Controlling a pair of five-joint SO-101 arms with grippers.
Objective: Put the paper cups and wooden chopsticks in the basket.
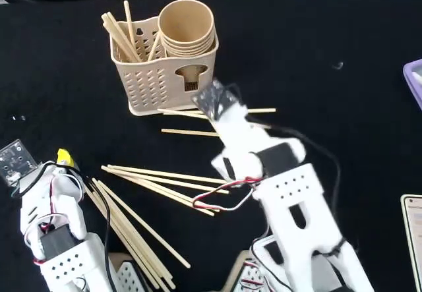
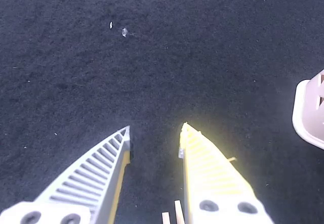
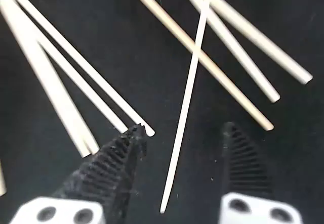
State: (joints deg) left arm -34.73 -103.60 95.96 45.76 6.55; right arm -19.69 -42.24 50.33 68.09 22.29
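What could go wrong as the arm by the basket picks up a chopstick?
1. The right gripper, fingers open, straddles one thin chopstick lying flat; it may slip out.
2. The neighbouring chopsticks end beside one finger and could get knocked.
3. The basket stands close by; a bump might tip it.

I can't read any text, number or sign from here. The pale card (image 1: pixel 414 233) at the edge of the bench (image 1: pixel 343 140) in the high view is too small for me to make out any print. I find no legible lettering on the basket (image 1: pixel 148 84) or the paper cups (image 1: pixel 188 25).
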